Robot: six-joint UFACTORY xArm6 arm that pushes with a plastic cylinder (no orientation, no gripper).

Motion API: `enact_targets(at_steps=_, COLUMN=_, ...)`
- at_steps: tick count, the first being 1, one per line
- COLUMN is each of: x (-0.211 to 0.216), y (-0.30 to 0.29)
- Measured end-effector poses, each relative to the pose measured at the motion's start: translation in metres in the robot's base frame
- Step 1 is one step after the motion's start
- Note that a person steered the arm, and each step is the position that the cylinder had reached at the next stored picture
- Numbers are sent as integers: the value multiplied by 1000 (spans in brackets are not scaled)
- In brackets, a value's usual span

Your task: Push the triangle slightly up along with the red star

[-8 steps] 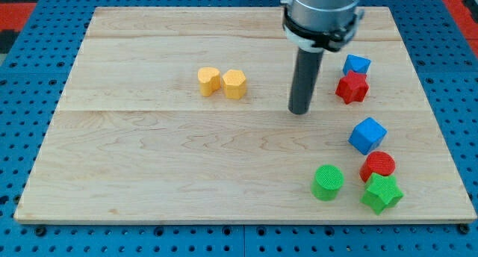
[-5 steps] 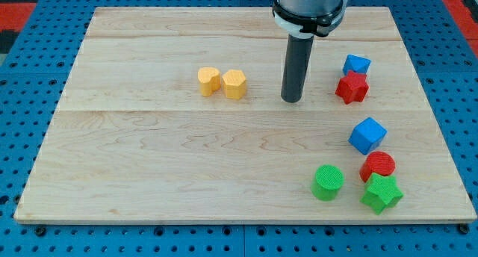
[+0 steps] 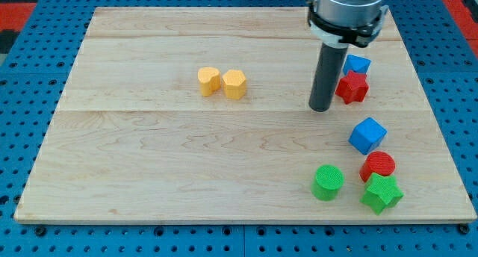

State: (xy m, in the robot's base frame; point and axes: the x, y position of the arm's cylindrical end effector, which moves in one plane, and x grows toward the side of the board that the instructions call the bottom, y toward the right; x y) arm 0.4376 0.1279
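Observation:
The blue triangle point(image 3: 357, 64) lies near the board's right edge, in the upper part of the view. The red star point(image 3: 352, 87) sits just below it, touching it. My tip point(image 3: 320, 108) rests on the board just to the left of the red star and a little below its middle, apart from it by a small gap. The rod's upper part hides a bit of the triangle's left side.
A blue cube point(image 3: 367, 135) lies below the star. A red cylinder point(image 3: 379, 166), a green star point(image 3: 382, 193) and a green cylinder point(image 3: 328, 182) cluster at the lower right. Two yellow blocks point(image 3: 210, 81) point(image 3: 234, 84) sit left of centre. The wooden board point(image 3: 187, 175) has blue pegboard around it.
My tip first moved left and slightly up, then swung back right and slightly down, ending close beside the red star. No block has moved.

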Motion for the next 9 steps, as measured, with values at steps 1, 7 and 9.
enact_targets(at_steps=1, x=-2, y=20)
enact_targets(at_steps=7, x=-59, y=129)
enact_targets(at_steps=9, x=-35, y=41)
